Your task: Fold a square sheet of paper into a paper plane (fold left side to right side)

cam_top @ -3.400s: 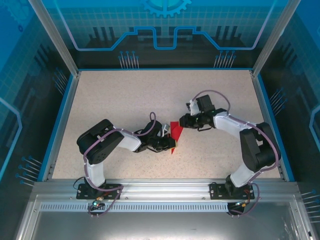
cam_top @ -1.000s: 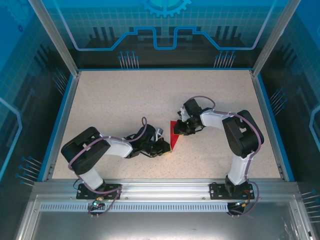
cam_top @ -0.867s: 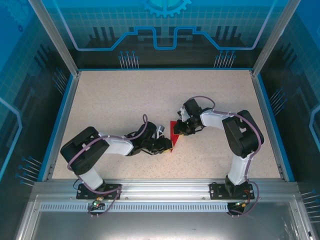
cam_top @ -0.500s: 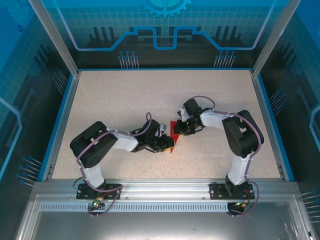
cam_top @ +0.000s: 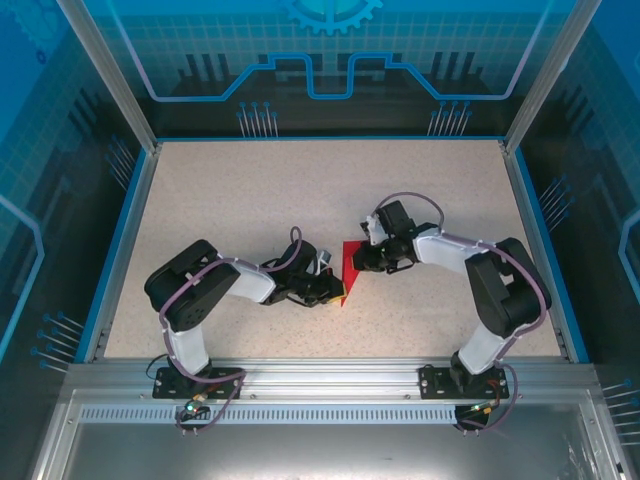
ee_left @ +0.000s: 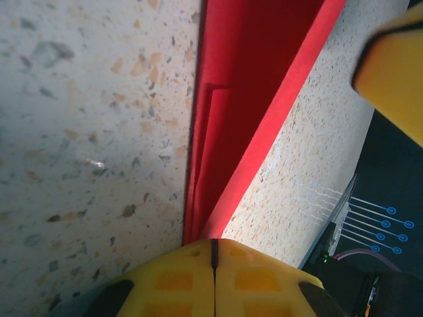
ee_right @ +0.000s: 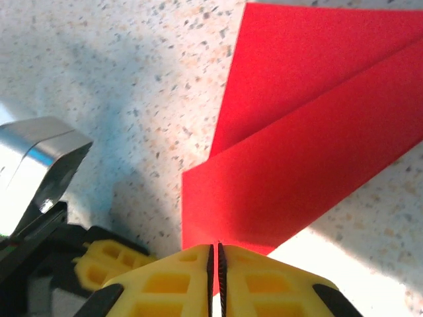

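Top external is showing the square sheet of paper [cam_top: 349, 268] lying near the table [cam_top: 240, 190] centre, already creased narrow. Your left gripper [cam_top: 335, 291] and right gripper [cam_top: 359, 266] are touching it, fingers together; its folds are looking intact.

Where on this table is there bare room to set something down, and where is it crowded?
Bare: the far part of the table along the back rail, and the near strip between the two arm bases. Crowded: the centre, where the left gripper and right gripper meet at the folded red paper sheet.
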Robot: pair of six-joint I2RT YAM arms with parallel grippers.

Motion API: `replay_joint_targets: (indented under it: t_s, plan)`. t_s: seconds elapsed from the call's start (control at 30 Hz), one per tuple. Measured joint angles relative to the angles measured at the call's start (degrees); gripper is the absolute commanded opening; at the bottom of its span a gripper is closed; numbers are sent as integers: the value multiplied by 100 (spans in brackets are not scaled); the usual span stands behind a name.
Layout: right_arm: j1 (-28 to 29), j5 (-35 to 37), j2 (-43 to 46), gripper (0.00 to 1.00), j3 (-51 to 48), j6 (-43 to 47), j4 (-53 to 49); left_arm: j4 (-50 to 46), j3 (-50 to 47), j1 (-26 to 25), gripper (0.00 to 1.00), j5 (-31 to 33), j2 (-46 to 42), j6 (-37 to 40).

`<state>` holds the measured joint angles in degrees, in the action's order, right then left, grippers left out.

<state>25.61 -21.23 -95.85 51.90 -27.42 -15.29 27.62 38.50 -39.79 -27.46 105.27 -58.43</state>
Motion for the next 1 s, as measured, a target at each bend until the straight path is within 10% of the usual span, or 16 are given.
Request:
replay_joint_targets:
  t_s: [1.0]
  plan:
    - [479,44,-470,13,-96,-42,-55,-730,310,-50,0,129,-28,72]
